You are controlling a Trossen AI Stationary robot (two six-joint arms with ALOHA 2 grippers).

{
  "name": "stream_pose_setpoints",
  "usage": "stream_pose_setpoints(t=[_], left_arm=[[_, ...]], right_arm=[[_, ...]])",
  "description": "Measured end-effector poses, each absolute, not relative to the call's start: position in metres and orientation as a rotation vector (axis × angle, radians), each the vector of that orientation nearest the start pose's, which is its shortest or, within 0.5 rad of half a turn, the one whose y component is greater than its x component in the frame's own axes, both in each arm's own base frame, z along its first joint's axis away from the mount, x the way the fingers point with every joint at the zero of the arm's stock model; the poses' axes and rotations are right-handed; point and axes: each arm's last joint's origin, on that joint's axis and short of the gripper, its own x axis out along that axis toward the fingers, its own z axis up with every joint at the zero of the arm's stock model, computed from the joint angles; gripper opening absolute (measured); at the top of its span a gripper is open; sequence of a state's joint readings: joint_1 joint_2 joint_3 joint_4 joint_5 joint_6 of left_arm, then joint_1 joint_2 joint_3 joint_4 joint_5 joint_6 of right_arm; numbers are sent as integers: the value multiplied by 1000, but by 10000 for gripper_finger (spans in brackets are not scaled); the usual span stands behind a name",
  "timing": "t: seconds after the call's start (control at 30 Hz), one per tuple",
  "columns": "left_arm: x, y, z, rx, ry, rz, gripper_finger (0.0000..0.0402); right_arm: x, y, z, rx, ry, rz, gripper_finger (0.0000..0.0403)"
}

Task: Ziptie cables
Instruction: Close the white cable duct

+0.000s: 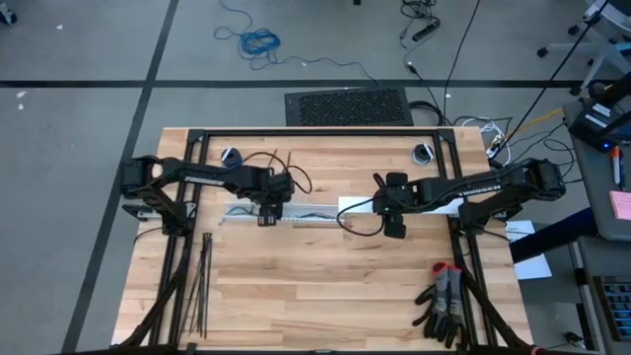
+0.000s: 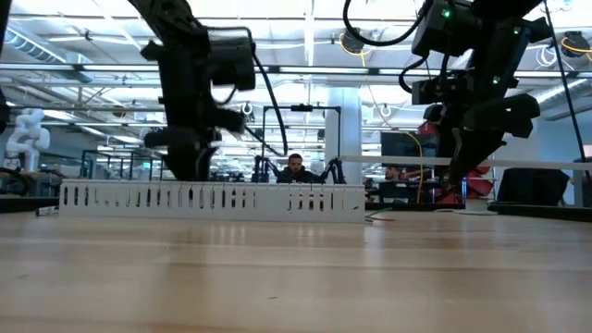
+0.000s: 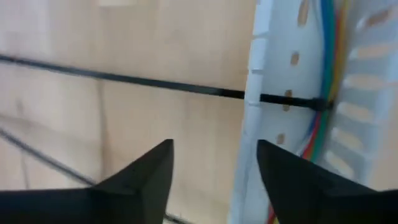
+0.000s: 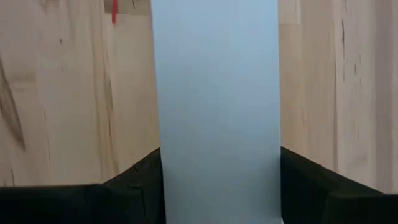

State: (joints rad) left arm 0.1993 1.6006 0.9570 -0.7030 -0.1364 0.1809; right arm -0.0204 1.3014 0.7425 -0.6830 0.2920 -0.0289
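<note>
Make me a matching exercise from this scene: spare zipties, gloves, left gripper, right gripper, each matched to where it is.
Things:
1. zipties
2. gloves
3. left gripper
4. right gripper

Places:
A. open, over the channel
B. lying loose, far left
C. over a white strip
D. lying far right

Pairs: 1-B, 2-D, 3-A, 4-C

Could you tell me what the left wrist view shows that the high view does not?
Only the left wrist view shows a ziptie threaded through the white channel around coloured wires. Only the high view shows spare zipties, gloves and the right gripper. Both show the left gripper open beside the channel.
</note>
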Motion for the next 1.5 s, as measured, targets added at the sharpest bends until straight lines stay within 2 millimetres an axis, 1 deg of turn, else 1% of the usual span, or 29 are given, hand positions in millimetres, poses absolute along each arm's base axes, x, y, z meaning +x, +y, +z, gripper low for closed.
stream_pose_setpoints(t=[0.07,0.13,0.2,0.27,0.33,0.4,0.5,0.63,0.8,0.97,1.07,1.13,1.33,1.5], left_arm=[[275,59,188,66,1316,178,244],[279,57,202,-1,1189,149,257],[289,50,212,-60,1034,89,263],[301,38,214,-47,940,24,265],[312,28,206,-23,907,-12,266],[321,22,195,-13,904,-28,266],[330,20,183,10,891,-10,266],[338,22,176,58,862,46,266],[339,28,177,102,853,75,266],[340,29,177,103,838,58,266],[345,28,167,79,843,33,266],[346,28,157,68,873,19,266],[350,29,133,50,941,45,266],[351,32,131,2,939,145,266]], right_arm=[[219,-13,188,-195,1253,-257,215],[217,-13,188,-196,1269,-259,215],[216,-12,187,-195,1278,-259,215],[215,-11,187,-194,1289,-256,215],[215,-10,186,-192,1299,-256,215],[214,-9,184,-192,1316,-254,215],[215,-7,182,-193,1336,-251,215],[216,-7,177,-193,1361,-250,215],[219,-6,170,-194,1396,-250,215],[221,-6,165,-196,1417,-245,215],[222,-4,162,-204,1426,-237,215],[222,-2,162,-210,1428,-232,215],[222,1,162,-217,1426,-226,215],[224,1,166,-216,1424,-249,215]])
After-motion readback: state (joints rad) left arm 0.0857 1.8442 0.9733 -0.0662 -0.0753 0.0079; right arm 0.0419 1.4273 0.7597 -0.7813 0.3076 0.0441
